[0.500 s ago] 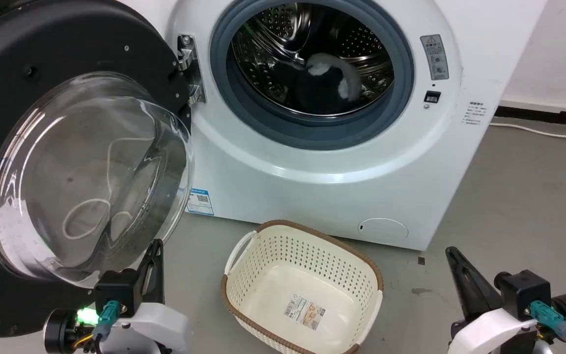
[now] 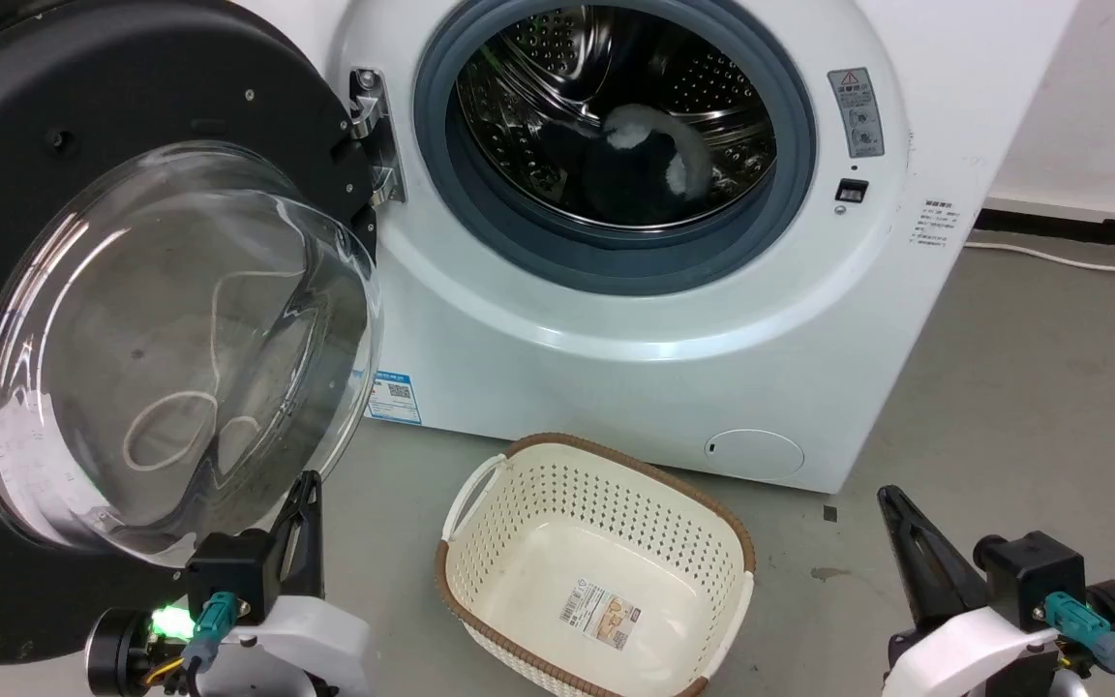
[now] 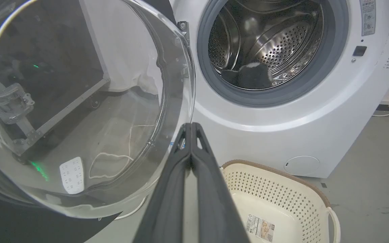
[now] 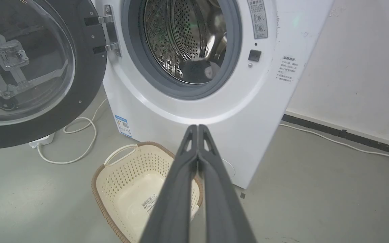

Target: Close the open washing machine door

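**Door wide open, left hand poised beside it**

The washing machine door (image 2: pixel 146 329) stands swung fully out on my left, carried by its metal hinge (image 2: pixel 369 136) at the left edge of the opening, with the bulging glass bowl facing me. The washing machine (image 2: pixel 616 378) shows its steel drum (image 2: pixel 606 87) inside the grey rubber ring (image 2: pixel 616 266), and a dark garment with a pale patch (image 2: pixel 640 160) lies in the drum, clear of the ring. I judge nothing there will catch when the door shuts.

My left hand (image 2: pixel 309 484) sits low, just beside the bottom of the glass, fingers pressed together and holding nothing — a sensible shape for pushing instead of gripping. Whether it touches the glass I cannot tell. My right hand (image 2: pixel 888 496) is also pressed together and empty, parked well apart on the right, out of the door's swing.

The cream basket (image 2: pixel 480 484) rests empty on the floor (image 2: pixel 1022 407) in front of the machine; it is low, so I expect the door to pass above it.

As for writing — a blue sticker (image 2: pixel 393 395) with a square code, a grey warning label (image 2: pixel 856 111) with a triangle, and a barcode label (image 2: pixel 601 612) in the basket. None of the print is readable.
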You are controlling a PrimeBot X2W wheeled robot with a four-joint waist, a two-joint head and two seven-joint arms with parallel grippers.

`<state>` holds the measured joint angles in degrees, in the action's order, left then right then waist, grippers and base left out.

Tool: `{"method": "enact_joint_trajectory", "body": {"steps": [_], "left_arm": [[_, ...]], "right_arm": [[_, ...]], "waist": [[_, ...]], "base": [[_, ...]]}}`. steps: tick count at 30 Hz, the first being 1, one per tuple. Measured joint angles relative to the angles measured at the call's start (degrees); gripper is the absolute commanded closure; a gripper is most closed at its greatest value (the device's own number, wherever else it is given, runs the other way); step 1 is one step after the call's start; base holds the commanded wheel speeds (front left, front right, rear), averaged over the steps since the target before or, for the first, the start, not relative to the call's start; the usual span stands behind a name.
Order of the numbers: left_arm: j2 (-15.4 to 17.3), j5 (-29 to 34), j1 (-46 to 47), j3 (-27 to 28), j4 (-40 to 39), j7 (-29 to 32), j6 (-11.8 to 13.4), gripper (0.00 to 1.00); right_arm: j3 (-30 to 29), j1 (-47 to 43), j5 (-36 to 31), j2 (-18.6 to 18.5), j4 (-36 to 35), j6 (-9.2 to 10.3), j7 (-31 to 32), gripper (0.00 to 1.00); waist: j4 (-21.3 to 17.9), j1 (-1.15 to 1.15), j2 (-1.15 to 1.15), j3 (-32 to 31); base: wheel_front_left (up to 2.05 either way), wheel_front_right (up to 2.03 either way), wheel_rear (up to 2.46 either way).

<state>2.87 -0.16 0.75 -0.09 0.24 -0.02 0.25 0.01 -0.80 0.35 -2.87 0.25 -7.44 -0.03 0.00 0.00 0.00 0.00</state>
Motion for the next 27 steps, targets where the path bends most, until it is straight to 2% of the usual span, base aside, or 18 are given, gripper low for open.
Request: {"method": "enact_joint_trajectory", "body": {"steps": [17, 18, 27], "left_arm": [[0.0, 0.0, 0.0, 0.0, 0.0, 0.0, 0.0, 1.0], [0.0, 0.0, 0.0, 0.0, 0.0, 0.0, 0.0, 0.0], [0.0, -0.6, 0.0, -0.5, 0.3, -0.3, 0.1, 0.0]], "right_arm": [[0.0, 0.0, 0.0, 0.0, 0.0, 0.0, 0.0, 1.0], [0.0, 0.0, 0.0, 0.0, 0.0, 0.0, 0.0, 0.0], [0.1, 0.0, 0.4, 0.0, 0.3, 0.0, -0.3, 0.0]], "waist": [[0.0, 0.0, 0.0, 0.0], [0.0, 0.0, 0.0, 0.0], [0.0, 0.0, 0.0, 0.0]], "base": [[0.0, 0.0, 0.0], [0.0, 0.0, 0.0], [0.0, 0.0, 0.0]]}}
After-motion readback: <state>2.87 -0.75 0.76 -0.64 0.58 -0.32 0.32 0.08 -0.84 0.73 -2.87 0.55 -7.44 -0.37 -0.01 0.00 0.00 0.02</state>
